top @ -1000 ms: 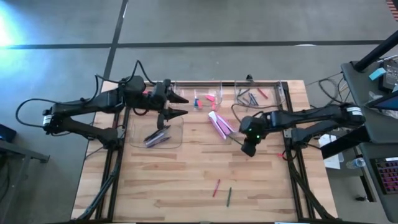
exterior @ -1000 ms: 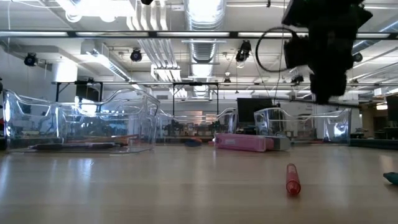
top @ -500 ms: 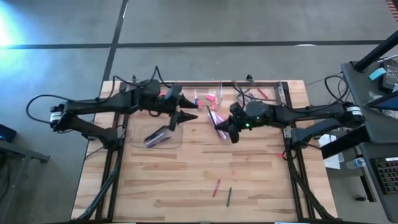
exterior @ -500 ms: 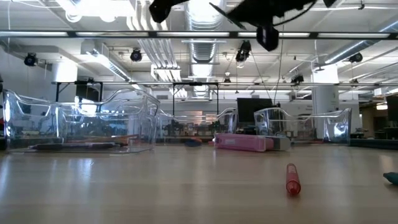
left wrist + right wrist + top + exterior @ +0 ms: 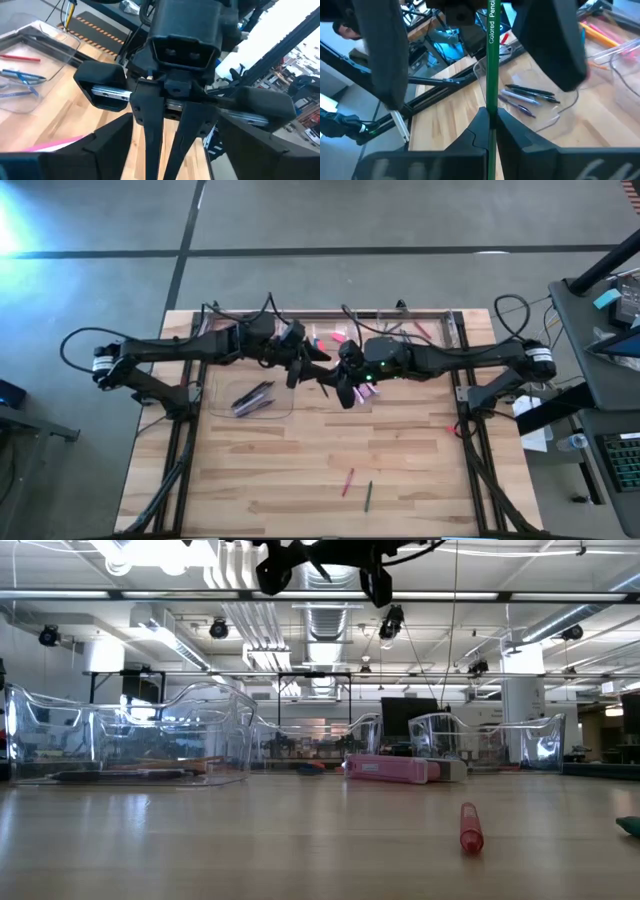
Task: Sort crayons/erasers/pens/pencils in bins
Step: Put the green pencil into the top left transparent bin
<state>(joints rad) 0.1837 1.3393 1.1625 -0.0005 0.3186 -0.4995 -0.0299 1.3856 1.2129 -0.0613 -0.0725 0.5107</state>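
Two hands meet tip to tip high above the middle of the bench (image 5: 300, 460), the sorting job partly done. The right hand (image 5: 490, 117) is clamped on a green pencil (image 5: 491, 55), its two fingers pinched together on the shaft, which runs crosswise to them, between it and the left hand (image 5: 120, 145) facing it; that hand's fingers stand apart on either side of the right one's tips, apparently placed for a hand-over, though whether it touches the pencil yet cannot be told. Already sorted, as far as can be seen: a few pens (image 5: 527, 97) lie in a clear bin (image 5: 555, 120) below and beyond the right hand, more sticks rest in a far bin (image 5: 425, 330) behind the right arm, and small pink pieces (image 5: 338, 337), possibly erasers, sit in a bin just behind the two hands. A pink object (image 5: 388, 769) lies on the wood beneath the hands. Still loose, well to the near side of both hands, are a red crayon (image 5: 470, 828) and a dark green stick (image 5: 368, 494). By this showing the job looks well past halfway, with the held pencil and those two strays left to place.
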